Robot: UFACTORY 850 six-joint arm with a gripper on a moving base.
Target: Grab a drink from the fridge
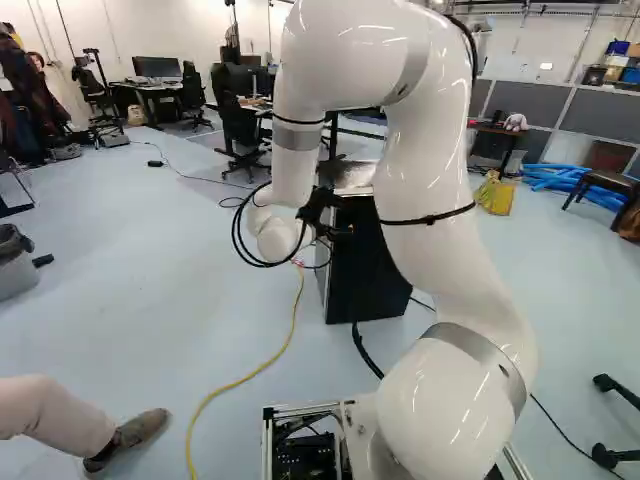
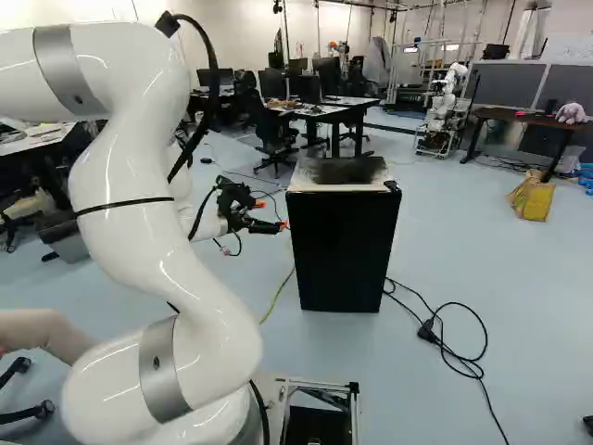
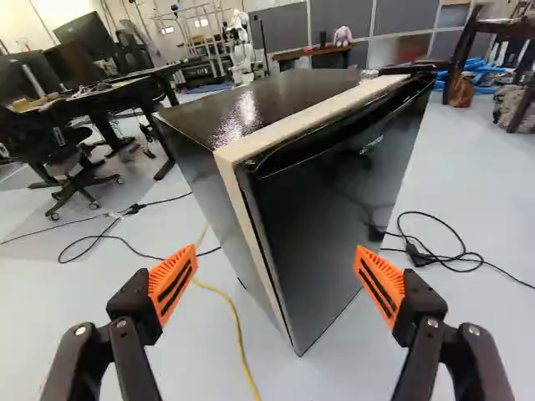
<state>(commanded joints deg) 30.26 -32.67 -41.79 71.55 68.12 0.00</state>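
From my station I see the gripper (image 2: pixel 271 215) released, its orange pads (image 3: pixel 173 284) standing wide apart. The fridge (image 2: pixel 341 250) stands on the floor (image 2: pixel 473 269) ahead of me, and in the wrist view its near lower corner shows beyond the gap between the fingers. I read its black door (image 3: pixel 334 225) as closed, so the inside is hidden from me. A yellow cable (image 1: pixel 245 378) runs across the floor to the fridge's side, and a black cable (image 2: pixel 484 334) loops past its other side. Farther back, I find another robot (image 2: pixel 445 109) near a table (image 2: pixel 505 115) with a plush toy (image 2: pixel 571 114) by its right end.
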